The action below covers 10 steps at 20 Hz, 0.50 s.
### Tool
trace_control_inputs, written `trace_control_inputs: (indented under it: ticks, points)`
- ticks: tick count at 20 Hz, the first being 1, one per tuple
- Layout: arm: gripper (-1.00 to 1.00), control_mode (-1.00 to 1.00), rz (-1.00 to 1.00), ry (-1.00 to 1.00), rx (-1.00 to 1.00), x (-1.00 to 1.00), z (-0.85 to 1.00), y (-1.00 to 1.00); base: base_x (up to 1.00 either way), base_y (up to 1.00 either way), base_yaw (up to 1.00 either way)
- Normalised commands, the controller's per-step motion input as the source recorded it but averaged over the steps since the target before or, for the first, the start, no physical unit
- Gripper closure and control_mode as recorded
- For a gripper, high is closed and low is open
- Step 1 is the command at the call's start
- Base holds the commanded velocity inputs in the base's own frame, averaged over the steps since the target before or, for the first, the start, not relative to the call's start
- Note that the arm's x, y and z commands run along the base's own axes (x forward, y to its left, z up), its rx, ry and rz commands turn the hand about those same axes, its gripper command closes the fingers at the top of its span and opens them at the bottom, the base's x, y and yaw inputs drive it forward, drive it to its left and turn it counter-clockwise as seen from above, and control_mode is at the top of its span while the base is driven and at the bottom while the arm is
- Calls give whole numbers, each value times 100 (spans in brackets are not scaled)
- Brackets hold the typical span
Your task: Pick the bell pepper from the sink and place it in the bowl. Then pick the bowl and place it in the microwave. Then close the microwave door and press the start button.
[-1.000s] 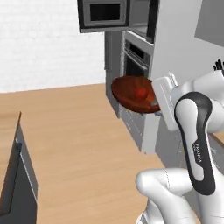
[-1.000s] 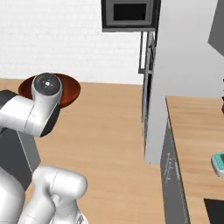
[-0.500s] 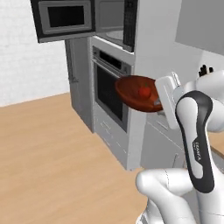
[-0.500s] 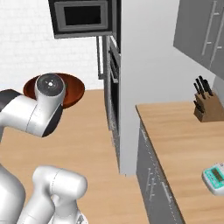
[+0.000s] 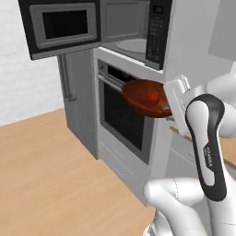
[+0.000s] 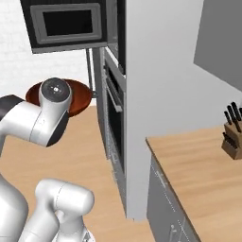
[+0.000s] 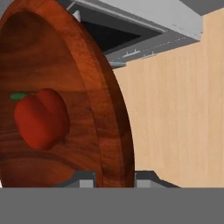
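One tall grey cabinet column (image 5: 193, 55) holds two appliances: one steel oven with a dark glass door and bar handle (image 5: 122, 113) and, above it, one built-in black microwave with a grey interior (image 5: 131, 34). The single microwave door, a wide black panel with a dark window (image 5: 62, 25), stands swung open to the left. In front of the oven hangs one shallow, glossy reddish-brown bowl (image 5: 145, 99), its rim pinched between the two narrowly set fingers of the white arm's gripper (image 7: 114, 177). One small red bell pepper (image 7: 41, 118) lies inside the bowl. One wooden knife block (image 6: 232, 137) stands on the counter.
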Motion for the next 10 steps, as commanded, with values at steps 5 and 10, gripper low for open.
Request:
trace_control_inputs:
  ticks: [5, 10]
  points:
    - [100, 100, 0, 0, 0, 0, 0, 0, 58, 60, -40]
    - [100, 100, 0, 0, 0, 0, 0, 0, 18, 84, -46]
